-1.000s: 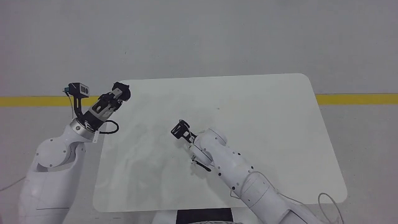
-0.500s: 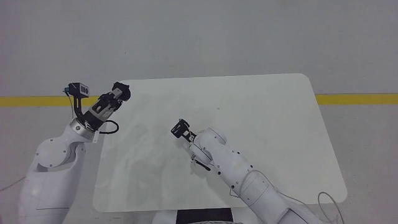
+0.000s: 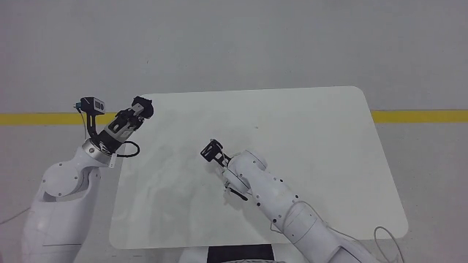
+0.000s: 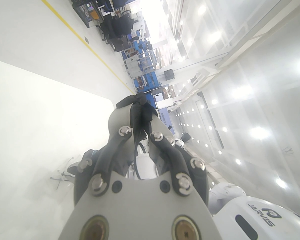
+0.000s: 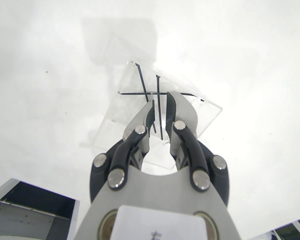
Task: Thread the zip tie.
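Note:
Three thin black zip ties lie crossed in a clear plastic tray [image 5: 207,116] on the white table [image 3: 314,117]. One zip tie [image 5: 158,86] runs straight between the fingers of my right gripper [image 5: 160,102], which is open by a narrow gap and low over the tray. A second tie [image 5: 141,78] slants beside it, and a third [image 5: 132,93] lies across both. In the top view my right gripper [image 3: 212,151] is at the table's middle left. My left gripper [image 4: 137,101] is shut with a piece of black material at its fingertips, raised over the table's back left corner [image 3: 142,107]. The left wrist view shows the tray [image 4: 62,176] far off.
The table's right half [image 3: 329,161] is bare white surface. A yellow floor line [image 3: 417,116] runs behind the table on both sides. Rounded table edges lie close to the left arm.

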`<move>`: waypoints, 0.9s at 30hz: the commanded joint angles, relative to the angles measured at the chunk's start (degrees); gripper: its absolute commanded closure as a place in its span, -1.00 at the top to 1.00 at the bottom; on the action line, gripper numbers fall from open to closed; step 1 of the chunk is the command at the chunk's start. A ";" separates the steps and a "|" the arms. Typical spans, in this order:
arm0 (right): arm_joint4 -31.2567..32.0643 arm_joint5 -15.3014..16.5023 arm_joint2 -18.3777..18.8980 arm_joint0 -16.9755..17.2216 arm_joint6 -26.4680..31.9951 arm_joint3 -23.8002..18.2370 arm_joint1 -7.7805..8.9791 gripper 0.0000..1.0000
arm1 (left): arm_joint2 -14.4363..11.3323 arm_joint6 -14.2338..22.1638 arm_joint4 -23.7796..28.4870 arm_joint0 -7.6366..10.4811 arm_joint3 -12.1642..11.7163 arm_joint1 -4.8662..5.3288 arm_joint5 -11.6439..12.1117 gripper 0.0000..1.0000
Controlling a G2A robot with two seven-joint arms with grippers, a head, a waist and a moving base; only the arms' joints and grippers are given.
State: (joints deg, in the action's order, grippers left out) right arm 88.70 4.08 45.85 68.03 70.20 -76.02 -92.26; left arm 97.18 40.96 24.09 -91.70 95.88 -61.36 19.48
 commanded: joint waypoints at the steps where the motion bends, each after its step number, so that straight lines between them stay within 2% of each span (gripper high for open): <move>1: -0.10 0.03 0.05 0.02 -0.03 0.29 0.00 -0.72 | 0.00 0.00 0.00 0.00 0.00 0.00 0.00 -1.00; 8: -0.58 -0.01 0.06 -0.36 -0.48 1.69 -0.12 -0.74 | 0.00 0.00 0.00 0.00 0.00 0.00 0.00 -1.00; 17: -0.53 -0.69 -0.32 -0.83 -0.54 2.70 -0.37 -1.00 | 0.00 0.00 0.00 0.00 0.00 0.00 0.00 -1.00; 27: 0.26 0.09 0.27 0.40 1.82 -1.79 0.03 -1.00 | 0.00 0.00 0.00 0.00 0.00 0.00 0.00 -1.00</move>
State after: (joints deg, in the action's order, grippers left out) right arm 89.01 3.99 46.02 68.24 71.81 -77.24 -92.27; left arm 97.18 40.96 24.09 -91.70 95.88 -61.36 19.48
